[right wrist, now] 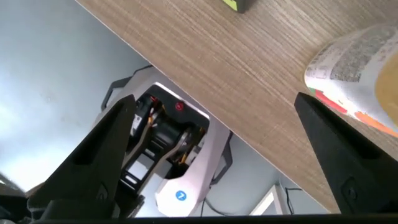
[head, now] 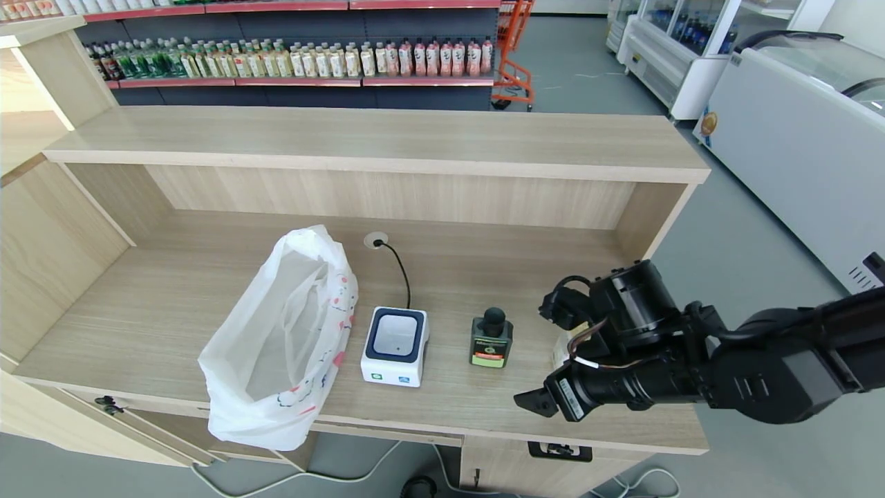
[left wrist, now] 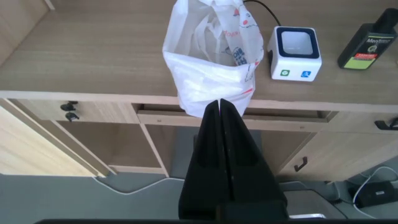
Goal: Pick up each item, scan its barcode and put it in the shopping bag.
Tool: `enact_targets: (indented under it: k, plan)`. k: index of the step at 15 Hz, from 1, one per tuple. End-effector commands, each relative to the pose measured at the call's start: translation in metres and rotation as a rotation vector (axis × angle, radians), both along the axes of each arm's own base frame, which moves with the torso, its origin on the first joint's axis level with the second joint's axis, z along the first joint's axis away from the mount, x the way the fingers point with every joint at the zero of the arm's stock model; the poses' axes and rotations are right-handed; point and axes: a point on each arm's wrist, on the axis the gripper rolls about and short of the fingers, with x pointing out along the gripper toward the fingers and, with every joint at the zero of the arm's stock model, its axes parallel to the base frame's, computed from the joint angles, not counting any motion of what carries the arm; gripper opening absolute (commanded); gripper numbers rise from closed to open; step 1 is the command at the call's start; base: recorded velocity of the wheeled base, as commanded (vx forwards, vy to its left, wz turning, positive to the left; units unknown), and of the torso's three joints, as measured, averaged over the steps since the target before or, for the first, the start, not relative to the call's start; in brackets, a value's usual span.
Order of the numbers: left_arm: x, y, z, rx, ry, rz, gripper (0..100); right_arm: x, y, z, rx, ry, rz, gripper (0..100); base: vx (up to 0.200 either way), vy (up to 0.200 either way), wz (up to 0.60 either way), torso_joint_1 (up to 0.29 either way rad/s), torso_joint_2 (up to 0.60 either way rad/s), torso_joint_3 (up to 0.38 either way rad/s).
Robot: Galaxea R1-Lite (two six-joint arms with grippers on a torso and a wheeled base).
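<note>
The wooden counter (head: 173, 297) carries the white shopping bag (head: 276, 346) at its near left edge, mouth open. The scanner (head: 395, 346) stands just right of the bag, and the dark bottle (head: 491, 339) right of the scanner. The right gripper (right wrist: 216, 106) hangs over the near right edge, fingers spread wide, near a white packet (right wrist: 360, 68). The left gripper (left wrist: 219, 109), fingers pressed together, hangs just in front of the bag.

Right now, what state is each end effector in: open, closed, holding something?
Left end effector: closed, holding nothing.
Right end effector: open, holding nothing.
</note>
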Motion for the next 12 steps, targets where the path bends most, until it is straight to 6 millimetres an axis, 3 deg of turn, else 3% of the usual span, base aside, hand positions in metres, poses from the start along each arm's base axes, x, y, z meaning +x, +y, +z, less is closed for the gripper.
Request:
enact_targets:
  k: [1, 5, 12]
  plan:
    - [0.0, 0.0, 0.0, 0.0, 0.0, 0.0, 0, 0.014, 0.014, -0.022, -0.016, 0.017, 0.016, 100, 0.0, 0.0, 0.0, 0.0, 0.0, 0.0]
    - [0.0, 0.0, 0.0, 0.0, 0.0, 0.0, 0, 0.031, 0.031, -0.024, 0.016, -0.055, 0.049, 100, 0.0, 0.0, 0.0, 0.0, 0.0, 0.0]
    - [0.0, 0.0, 0.0, 0.0, 0.0, 0.0, 0, 0.05, 0.042, -0.027, -0.026, -0.158, 0.125, 100, 0.0, 0.0, 0.0, 0.0, 0.0, 0.0]
